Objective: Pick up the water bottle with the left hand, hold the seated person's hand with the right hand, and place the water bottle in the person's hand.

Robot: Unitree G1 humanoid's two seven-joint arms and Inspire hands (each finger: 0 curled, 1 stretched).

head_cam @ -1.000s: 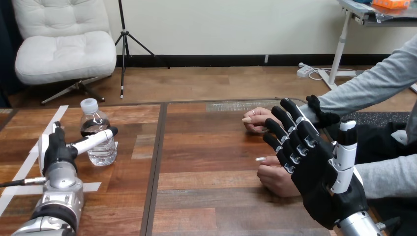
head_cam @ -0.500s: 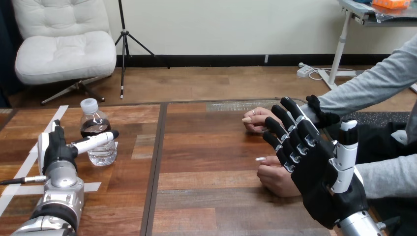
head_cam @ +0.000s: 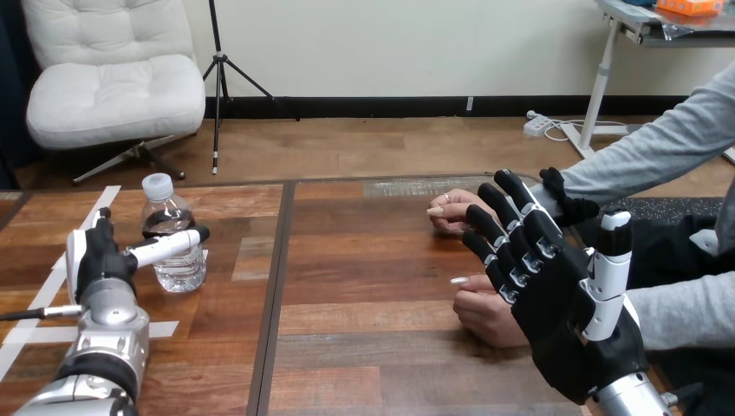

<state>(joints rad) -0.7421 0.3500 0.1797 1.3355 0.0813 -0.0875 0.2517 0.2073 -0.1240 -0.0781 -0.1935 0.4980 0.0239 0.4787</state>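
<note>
A: Where was the water bottle (head_cam: pixel 176 238)?

B: Upright on the table (head_cam: pixel 364 347), toward the far left, with its base flat on the wood. It had not been lifted.

A: And the left hand (head_cam: pixel 98 258)?

B: Just left of the bottle, and released. A straight white finger (head_cam: pixel 165 247) reached right across the bottle's near side; I couldn't tell whether it touched the plastic. Nothing was wrapped round the bottle.

A: The right hand (head_cam: pixel 563 303)?

B: Raised at the near right, spread flat with fingers straight, grasping nothing. It stood in front of the person's two hands, which rested on the table. The far hand (head_cam: pixel 451 211) was loosely curled, and the near hand (head_cam: pixel 481 312) was partly hidden behind the robot's fingers. I saw no finger or thumb closed on either.

A: So how far along was it?

B: Barely begun, I'd judge. The left hand was at the bottle, but the grasp, the lift, the hold on the person's hand and the handover were all left to do — none of the three steps was finished.
</note>
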